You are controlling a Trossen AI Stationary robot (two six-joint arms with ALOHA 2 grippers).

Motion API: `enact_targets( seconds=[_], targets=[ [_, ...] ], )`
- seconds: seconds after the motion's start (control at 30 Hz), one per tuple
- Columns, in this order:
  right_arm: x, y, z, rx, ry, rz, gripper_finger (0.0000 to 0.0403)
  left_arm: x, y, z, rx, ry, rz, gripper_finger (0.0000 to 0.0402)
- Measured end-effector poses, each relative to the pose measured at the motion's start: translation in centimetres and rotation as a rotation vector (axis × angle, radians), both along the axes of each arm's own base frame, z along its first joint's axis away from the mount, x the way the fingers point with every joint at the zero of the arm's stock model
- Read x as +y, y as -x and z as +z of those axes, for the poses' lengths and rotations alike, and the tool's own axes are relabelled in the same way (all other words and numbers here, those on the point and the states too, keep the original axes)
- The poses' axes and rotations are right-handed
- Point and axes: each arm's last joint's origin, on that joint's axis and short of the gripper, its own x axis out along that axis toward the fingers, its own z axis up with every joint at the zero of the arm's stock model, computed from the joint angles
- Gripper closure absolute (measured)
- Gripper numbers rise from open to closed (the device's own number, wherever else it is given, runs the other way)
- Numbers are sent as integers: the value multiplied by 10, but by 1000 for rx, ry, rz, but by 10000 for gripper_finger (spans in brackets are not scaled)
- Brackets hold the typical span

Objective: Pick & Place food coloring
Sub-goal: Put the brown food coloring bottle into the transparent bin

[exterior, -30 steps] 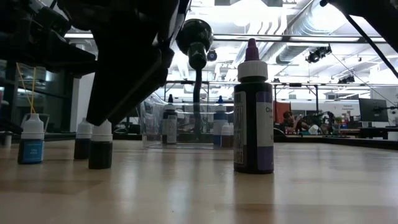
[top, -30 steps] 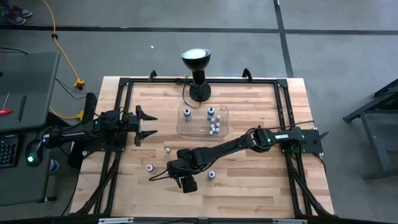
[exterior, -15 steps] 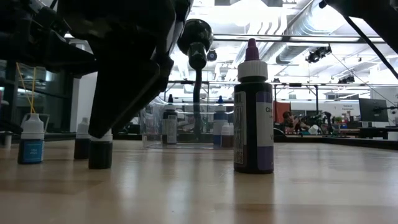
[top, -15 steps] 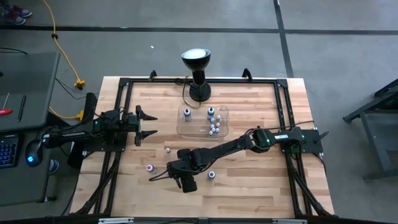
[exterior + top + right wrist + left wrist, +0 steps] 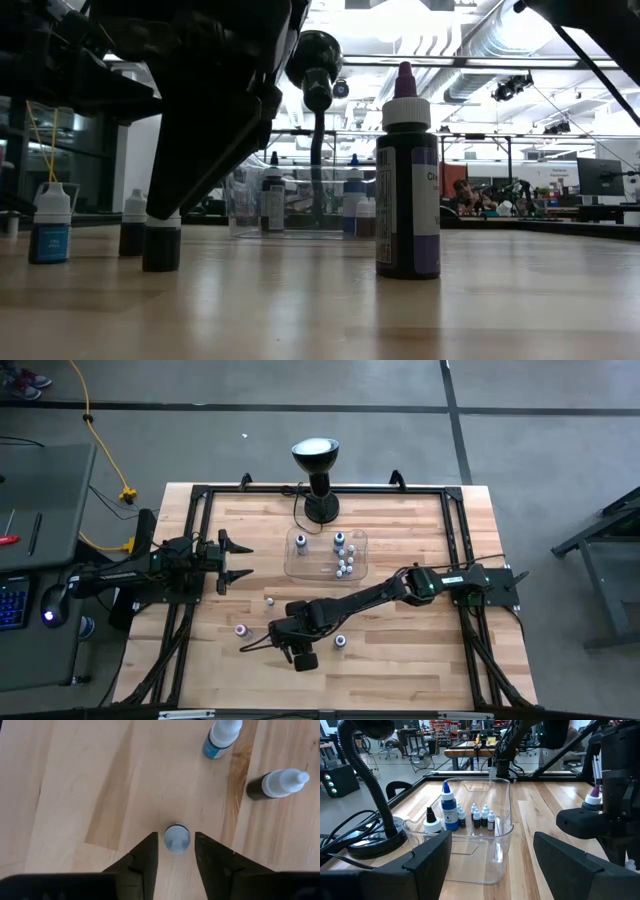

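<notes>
Right gripper points straight down, fingers parted either side of an upright food coloring bottle at the table's six o'clock, positioned to grasp. Left gripper waits open at nine o'clock.

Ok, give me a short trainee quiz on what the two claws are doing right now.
1. True or false: the right claw holds a bottle up in the air.
2. Where is the left claw? A: over the lamp. B: open, left of the clear tray. C: inside the tray.
3. Fill in: the white-capped bottle between the right claw's fingers stands ___ on the table.
Key: 1 false; 2 B; 3 upright.
</notes>
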Motion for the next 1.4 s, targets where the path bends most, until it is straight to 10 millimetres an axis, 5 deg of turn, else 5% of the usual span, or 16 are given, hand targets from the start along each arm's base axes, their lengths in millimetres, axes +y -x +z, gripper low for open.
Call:
enact_targets(
  seconds=[0.67,1.4],
  targets=[
    [1,1,14,-21,-52,16,361,0,0,0,0,0,0,124],
    [-34,47,163,-318,28,-228,361,0,0,0,0,0,0,124]
  ],
)
